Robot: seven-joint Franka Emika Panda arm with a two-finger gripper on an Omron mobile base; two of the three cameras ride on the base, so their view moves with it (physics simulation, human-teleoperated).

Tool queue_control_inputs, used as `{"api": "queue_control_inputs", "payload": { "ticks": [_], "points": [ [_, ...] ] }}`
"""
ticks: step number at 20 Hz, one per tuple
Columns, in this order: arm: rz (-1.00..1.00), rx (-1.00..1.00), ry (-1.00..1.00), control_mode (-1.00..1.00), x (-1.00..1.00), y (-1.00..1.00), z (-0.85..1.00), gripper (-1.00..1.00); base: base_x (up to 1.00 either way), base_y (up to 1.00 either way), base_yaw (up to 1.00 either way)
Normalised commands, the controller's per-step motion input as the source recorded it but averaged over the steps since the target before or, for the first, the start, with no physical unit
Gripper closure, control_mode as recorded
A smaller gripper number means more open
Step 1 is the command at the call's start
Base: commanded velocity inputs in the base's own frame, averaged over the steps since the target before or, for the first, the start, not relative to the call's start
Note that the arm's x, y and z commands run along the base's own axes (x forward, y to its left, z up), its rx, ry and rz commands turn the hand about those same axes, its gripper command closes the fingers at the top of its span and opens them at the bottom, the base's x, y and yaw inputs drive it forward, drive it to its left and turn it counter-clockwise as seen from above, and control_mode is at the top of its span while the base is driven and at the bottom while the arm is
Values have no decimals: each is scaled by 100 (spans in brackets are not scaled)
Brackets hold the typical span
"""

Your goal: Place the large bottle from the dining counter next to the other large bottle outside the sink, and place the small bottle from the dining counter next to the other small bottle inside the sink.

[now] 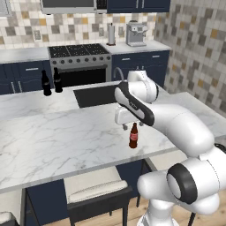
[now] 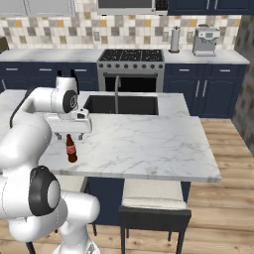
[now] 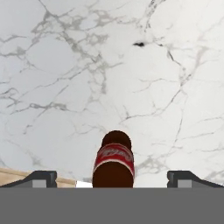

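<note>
Left base view, reading from left to right: two dark large bottles (image 1: pixel 46 83) are standing upright side by side on the far strip of the marble counter (image 1: pixel 53 141), just left of the black sink (image 1: pixel 95 95) and outside it. The small cola bottle (image 1: pixel 133 136), brown with a red label, is standing upright on the near part of the counter, its long axis vertical and its cap pointing up, close to the front edge. The gripper (image 1: pixel 130 125) is hanging directly above the cap, not touching it. A curved faucet (image 1: pixel 118 73) is rising from the sink's near edge, and a stool (image 1: pixel 95 190) is sitting under the counter's front edge. Right base view: the small cola bottle is standing near the counter's front edge, in the left part of the picture, with the gripper hovering over it; the sink and faucet are lying further back and to the right, and a broad stretch of bare marble is running rightward to the counter's end. Hand view: the camera is looking down on the bottle's brown body and red label, which are lying midway between the two dark fingertips (image 3: pixel 41 178); these are standing wide apart, well clear of the bottle on both sides. The counter's edge is showing at lower left, just beside the bottle.
</note>
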Motion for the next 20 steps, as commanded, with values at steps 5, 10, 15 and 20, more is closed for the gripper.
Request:
{"api": "queue_control_inputs", "payload": {
  "ticks": [5,10,15,20],
  "points": [
    [0,0,0,-100,0,0,3,-100,0,0,0],
    [0,0,0,-100,0,0,6,-100,0,0,0],
    [0,0,0,-100,-11,-7,0,-100,0,0,0],
    [0,0,0,-100,-15,-5,0,-100,0,0,0]
  ]
}}
